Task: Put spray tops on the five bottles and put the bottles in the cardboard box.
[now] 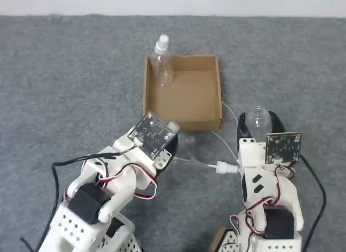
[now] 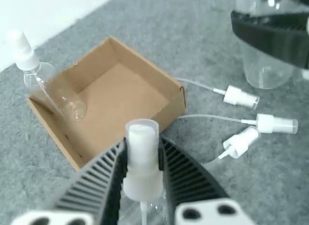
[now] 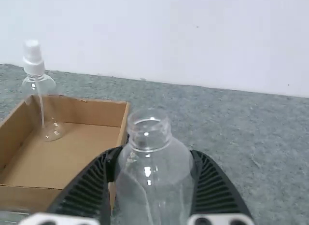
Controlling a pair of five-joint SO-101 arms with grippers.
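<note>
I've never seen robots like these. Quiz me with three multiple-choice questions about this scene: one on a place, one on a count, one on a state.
1. Where is the capped bottle? A. in the cardboard box B. beside it C. in a gripper
2. How many loose spray tops lie outside the box? A. one B. three C. five
3. The bottle in the right gripper is: A. capped B. uncapped C. lying flat
Answers: A, its base sits inside the box; B, three lie by the box; B, its neck is open.
</note>
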